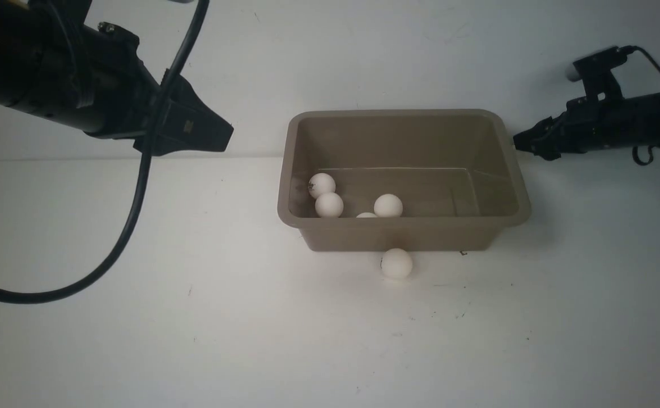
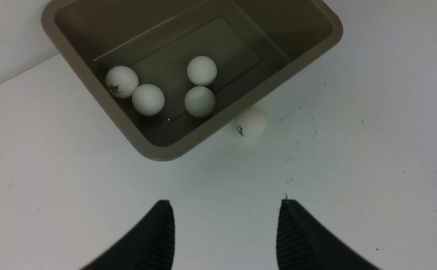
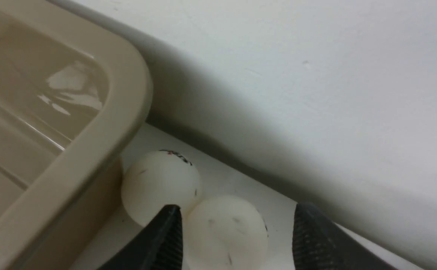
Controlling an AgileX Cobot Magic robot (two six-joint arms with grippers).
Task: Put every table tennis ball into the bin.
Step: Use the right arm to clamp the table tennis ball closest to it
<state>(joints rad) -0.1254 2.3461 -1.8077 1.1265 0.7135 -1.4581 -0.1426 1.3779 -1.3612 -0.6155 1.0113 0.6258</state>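
Observation:
The taupe bin stands mid-table with several table tennis balls on its floor, toward its left end. One more ball rests on the table against the bin's front wall. In the right wrist view two balls lie between the bin's corner and the wall: one touches the bin, the other sits just beyond the fingertips of my right gripper, which is open. My left gripper hovers open and empty, short of the bin and the front ball.
A white wall runs close behind the bin, leaving a narrow strip where my right gripper reaches in at the bin's right rear corner. A black cable loops down from my left arm over the table's left side.

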